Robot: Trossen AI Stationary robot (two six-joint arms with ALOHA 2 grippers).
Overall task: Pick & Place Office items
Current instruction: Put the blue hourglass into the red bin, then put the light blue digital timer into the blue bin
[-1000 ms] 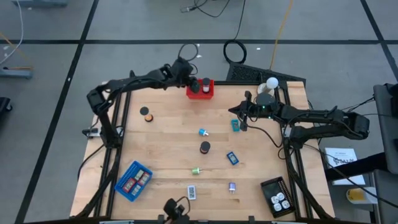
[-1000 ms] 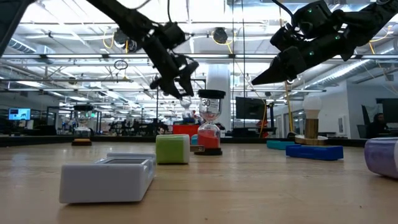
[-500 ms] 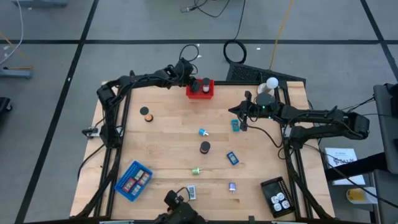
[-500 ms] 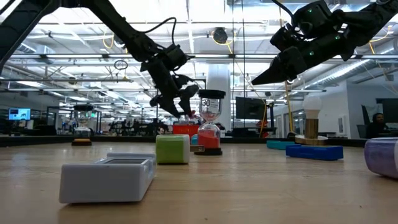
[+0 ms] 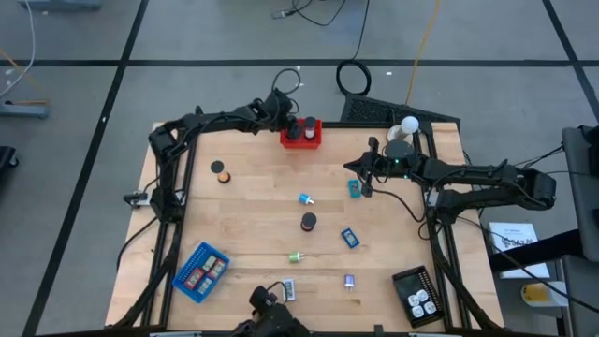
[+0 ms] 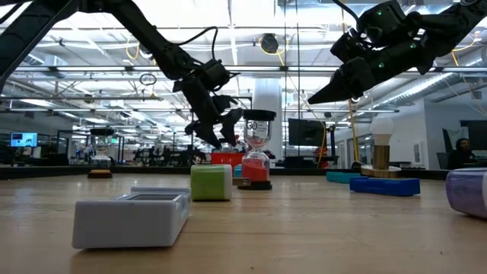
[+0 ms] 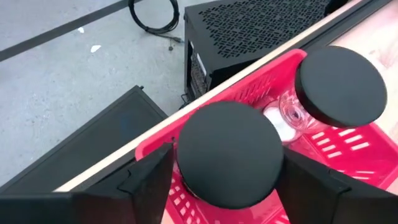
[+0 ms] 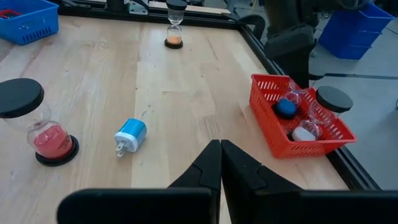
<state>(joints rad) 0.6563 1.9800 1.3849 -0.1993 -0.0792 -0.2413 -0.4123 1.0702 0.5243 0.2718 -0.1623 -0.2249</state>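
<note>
A red tray [image 5: 301, 137] sits at the table's far edge with two black-capped hourglasses in it. My left gripper [image 5: 284, 120] [image 6: 219, 128] hangs over the tray's left end, open. Its fingers [image 7: 148, 177] stand on either side of the nearer hourglass's black cap [image 7: 229, 163]; the other hourglass [image 7: 341, 87] stands just beyond. My right gripper [image 5: 358, 176] [image 8: 219, 149] hovers shut above the table's right middle, near a teal block [image 5: 354, 188]. Loose on the wood lie a blue plug [image 8: 129, 135], a red-sand hourglass [image 8: 38, 127], a blue block [image 5: 350, 238] and a green bit [image 5: 295, 256]. My left gripper's fingers stand close on both sides of the hourglass's black top cap [image 7: 186, 155]; I cannot tell whether they touch it. They slant down at it from the table's left. The hourglass stands upright inside the red tray.
A blue tray [image 5: 200, 271] sits near left and a black tray [image 5: 416, 295] near right. A white ball on a stand [image 5: 407, 126] is at the far right. An orange-sand hourglass [image 5: 219, 171] stands at the left; a white-labelled piece [image 5: 288, 289] and a purple bit [image 5: 349, 281] lie near the front.
My left gripper has sunk toward the red tray and gone a little toward the far edge, then held there.
</note>
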